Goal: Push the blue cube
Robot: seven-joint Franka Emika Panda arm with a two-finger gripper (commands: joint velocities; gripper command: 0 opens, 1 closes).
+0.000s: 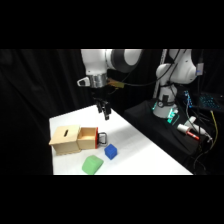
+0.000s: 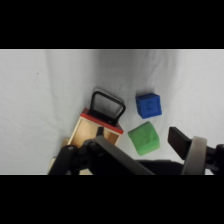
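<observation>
A white desk (image 1: 150, 155) against a dark backdrop, seen from the side. Nearest the camera lies a green rounded block (image 1: 92, 164). Just behind it and to its right sits the blue cube (image 1: 111, 151), small and plain, resting flat on the desk and touching nothing. To the left of the blue cube stands a wooden box (image 1: 66, 140) with a red-edged drawer (image 1: 88, 138) pulled out, its black handle (image 1: 102, 137) pointing toward the cube. Farther back, the robot's gripper (image 1: 105, 111) hangs in the air, above and behind the box's handle. The cube therefore lies below the fingers and nearer the camera, slightly to the right. In the wrist view the blue cube (image 2: 149, 105) sits beside the handle, apart from it. The fingers are spread apart.
</observation>
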